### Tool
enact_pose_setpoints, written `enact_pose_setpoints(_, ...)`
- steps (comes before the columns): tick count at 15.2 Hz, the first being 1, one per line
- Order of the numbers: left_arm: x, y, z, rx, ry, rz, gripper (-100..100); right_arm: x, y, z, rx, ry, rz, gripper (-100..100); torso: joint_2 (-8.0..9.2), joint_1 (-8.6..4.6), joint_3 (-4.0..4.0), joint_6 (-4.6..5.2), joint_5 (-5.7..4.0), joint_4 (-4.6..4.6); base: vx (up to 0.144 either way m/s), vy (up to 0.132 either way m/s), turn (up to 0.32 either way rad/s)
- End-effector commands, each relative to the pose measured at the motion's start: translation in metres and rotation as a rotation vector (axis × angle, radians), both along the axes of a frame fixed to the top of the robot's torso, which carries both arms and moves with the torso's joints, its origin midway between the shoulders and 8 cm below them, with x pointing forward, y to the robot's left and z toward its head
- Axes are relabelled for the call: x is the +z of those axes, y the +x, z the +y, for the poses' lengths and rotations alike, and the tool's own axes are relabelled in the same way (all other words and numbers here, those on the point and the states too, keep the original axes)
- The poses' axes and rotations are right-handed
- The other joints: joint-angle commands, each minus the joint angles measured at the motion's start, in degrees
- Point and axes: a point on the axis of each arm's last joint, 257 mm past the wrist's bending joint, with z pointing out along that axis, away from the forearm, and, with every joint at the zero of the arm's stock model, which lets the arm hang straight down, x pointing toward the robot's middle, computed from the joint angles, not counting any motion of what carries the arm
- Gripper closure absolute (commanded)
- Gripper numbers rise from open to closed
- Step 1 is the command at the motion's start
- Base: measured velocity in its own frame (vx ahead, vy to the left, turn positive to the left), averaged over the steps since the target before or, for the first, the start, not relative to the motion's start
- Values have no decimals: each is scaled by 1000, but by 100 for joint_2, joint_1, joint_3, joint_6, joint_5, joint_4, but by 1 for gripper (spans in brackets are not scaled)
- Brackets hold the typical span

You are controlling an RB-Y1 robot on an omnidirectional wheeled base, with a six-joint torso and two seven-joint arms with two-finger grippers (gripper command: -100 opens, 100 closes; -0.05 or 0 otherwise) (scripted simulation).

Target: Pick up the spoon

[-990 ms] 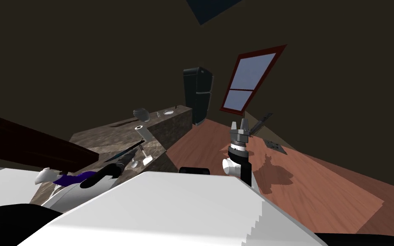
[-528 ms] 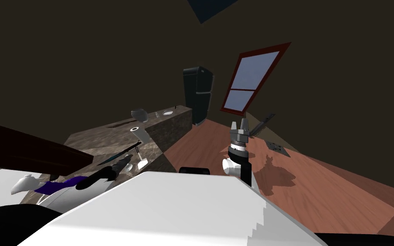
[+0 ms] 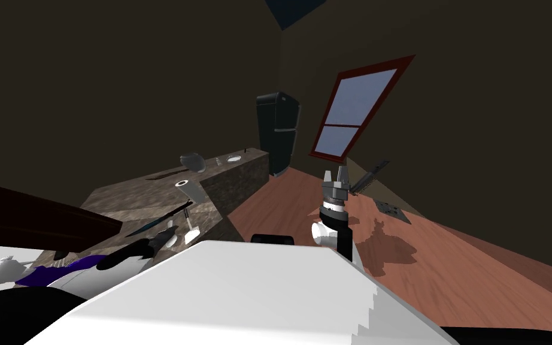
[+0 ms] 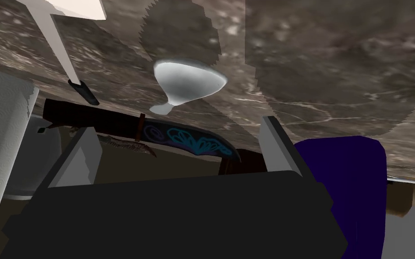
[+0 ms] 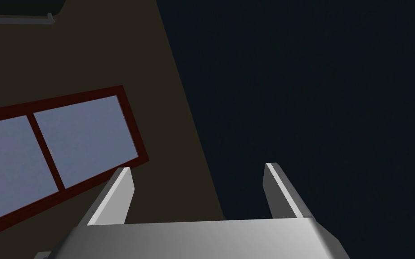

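left tool (image 4: 182, 150) hangs released, the spoon (image 4: 187, 84) lying on the counter (image 4: 337, 67) just beyond its tips.

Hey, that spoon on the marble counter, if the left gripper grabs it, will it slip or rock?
The spoon looks smooth and shiny, so the thin fingers of the left gripper might slip on it. Its rounded bowl sits on the hard counter, so a nudge would probably rock or spin it. It looks small and stiff, likely light.
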Motion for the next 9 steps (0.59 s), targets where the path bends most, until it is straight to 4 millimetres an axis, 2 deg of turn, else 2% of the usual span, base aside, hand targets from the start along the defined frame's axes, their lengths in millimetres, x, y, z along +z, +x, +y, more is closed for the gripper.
enact_pose_setpoints(1,0,0,0,0,0,0,-100,0,0,0,0,0,0,0,0,0,0,0,0,0,26,-24,10)
enact_pose_setpoints(6,-17,1,8,12,-3,-2,-100,0,0,0,0,0,0,0,20,33,11,1,8,4,2,27,-24)
enact_pose_setpoints(7,-13,1,6,11,-3,0,-100,0,0,0,0,0,0,0,21,36,12,1,9,5,-1,25,-11)
enact_pose_setpoints(8,-14,1,7,10,-3,-1,100,0,0,0,0,0,0,0,22,34,13,1,8,5,0,9,-2)
enact_pose_setpoints(9,-14,1,7,10,-3,-1,100,0,0,0,0,0,0,0,22,29,13,0,7,5,0,0,0)
